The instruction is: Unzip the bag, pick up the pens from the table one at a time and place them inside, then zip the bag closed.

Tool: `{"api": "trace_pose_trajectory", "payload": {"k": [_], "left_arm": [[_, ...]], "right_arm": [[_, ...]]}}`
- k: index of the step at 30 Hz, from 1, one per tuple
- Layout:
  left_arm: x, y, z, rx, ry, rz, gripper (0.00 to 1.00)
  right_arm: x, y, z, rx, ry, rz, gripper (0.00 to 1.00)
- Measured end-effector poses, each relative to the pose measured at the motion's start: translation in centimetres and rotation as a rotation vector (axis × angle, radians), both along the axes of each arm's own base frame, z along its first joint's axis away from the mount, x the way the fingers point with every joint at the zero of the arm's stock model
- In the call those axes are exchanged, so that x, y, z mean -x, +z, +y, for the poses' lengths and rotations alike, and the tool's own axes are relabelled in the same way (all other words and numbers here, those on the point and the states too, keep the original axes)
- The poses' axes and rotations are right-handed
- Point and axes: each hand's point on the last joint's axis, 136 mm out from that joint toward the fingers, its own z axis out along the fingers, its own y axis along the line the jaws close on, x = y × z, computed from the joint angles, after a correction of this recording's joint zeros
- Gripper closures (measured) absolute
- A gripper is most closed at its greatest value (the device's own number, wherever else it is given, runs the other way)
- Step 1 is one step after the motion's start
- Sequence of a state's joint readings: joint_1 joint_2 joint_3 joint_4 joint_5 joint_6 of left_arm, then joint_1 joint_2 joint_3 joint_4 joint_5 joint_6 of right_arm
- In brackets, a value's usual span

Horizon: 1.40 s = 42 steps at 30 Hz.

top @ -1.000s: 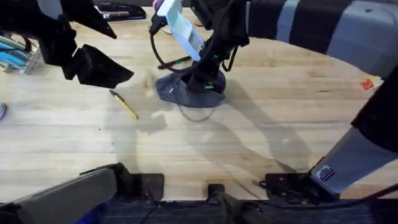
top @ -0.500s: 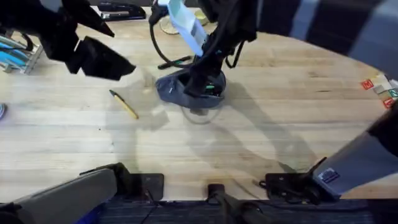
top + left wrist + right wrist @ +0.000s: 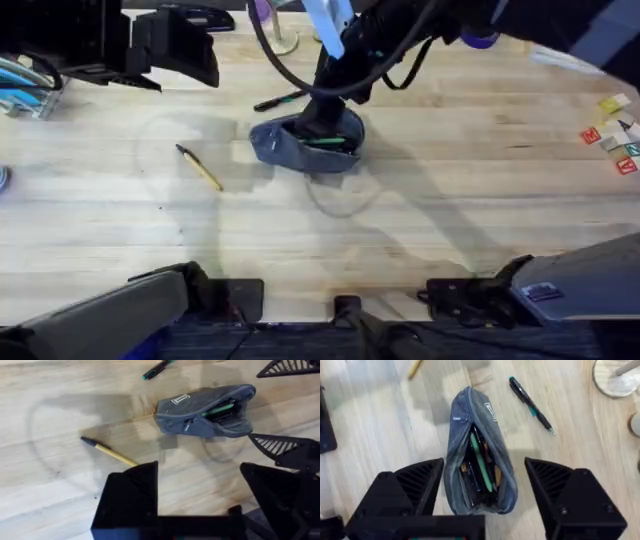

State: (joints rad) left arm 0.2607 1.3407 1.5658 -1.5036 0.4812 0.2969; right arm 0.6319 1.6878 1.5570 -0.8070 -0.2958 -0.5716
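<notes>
The grey-blue bag point(image 3: 300, 145) lies on the table point(image 3: 450, 210) at centre back, its zipper open; a green pen point(image 3: 480, 460) and an orange one point(image 3: 464, 467) show inside. My right gripper point(image 3: 485, 510) hovers open just above the bag's point(image 3: 470, 425) open end, one finger on each side, holding nothing. A yellow pen point(image 3: 200, 167) with a dark tip lies left of the bag. Behind the bag rests a black pen point(image 3: 280, 100) with a green end. My left gripper point(image 3: 200, 505) is open and empty, raised over the table's far left point(image 3: 180, 45).
A black stapler point(image 3: 195, 15) sits at the far edge. An organiser point(image 3: 25, 85) stands at the far left, small coloured tags point(image 3: 615, 130) lie at the far right, and a round stand base point(image 3: 617, 377) is behind the bag.
My right gripper has lifted off the bag, which now shows its open mouth with pens inside. My left arm has stayed over the table's far left.
</notes>
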Motion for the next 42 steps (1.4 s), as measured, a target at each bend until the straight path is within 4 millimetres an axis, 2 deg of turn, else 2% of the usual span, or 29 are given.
{"api": "trace_pose_trajectory", "payload": {"k": [6,11,18,27,30,34,37,42], "left_arm": [[0.1,-0.3,0.6,0.024,0.152,0.072,0.007],[0.1,-1.4,1.6,0.032,0.314,0.171,0.007],[-0.5,-4.4,2.5,0.051,0.483,0.301,0.008],[1.0,-7.1,4.3,-0.072,0.688,0.389,0.008],[1.7,-8.5,4.5,-0.089,0.729,0.415,0.008],[2.2,-11.5,4.7,-0.094,0.786,0.455,0.008],[1.7,-13.6,4.8,-0.083,0.819,0.445,0.008],[1.4,-16.0,4.4,-0.079,0.827,0.433,0.008]], "right_arm": [[-0.1,0.1,0.1,-0.004,0.0,-0.006,0.004],[-0.2,0.2,0.1,-0.007,0.0,-0.01,0.005],[-0.1,1.1,-0.1,-0.02,-0.013,-0.022,0.004],[-2.0,0.9,-2.3,-0.016,-0.186,0.017,0.004],[-2.6,0.9,-3.1,-0.015,-0.228,0.027,0.004],[-2.5,1.0,-3.4,-0.016,-0.244,0.033,0.004],[-2.2,1.9,-3.5,-0.03,-0.25,0.021,0.004],[-1.5,4.2,-4.0,-0.07,-0.268,-0.005,0.004]]}}
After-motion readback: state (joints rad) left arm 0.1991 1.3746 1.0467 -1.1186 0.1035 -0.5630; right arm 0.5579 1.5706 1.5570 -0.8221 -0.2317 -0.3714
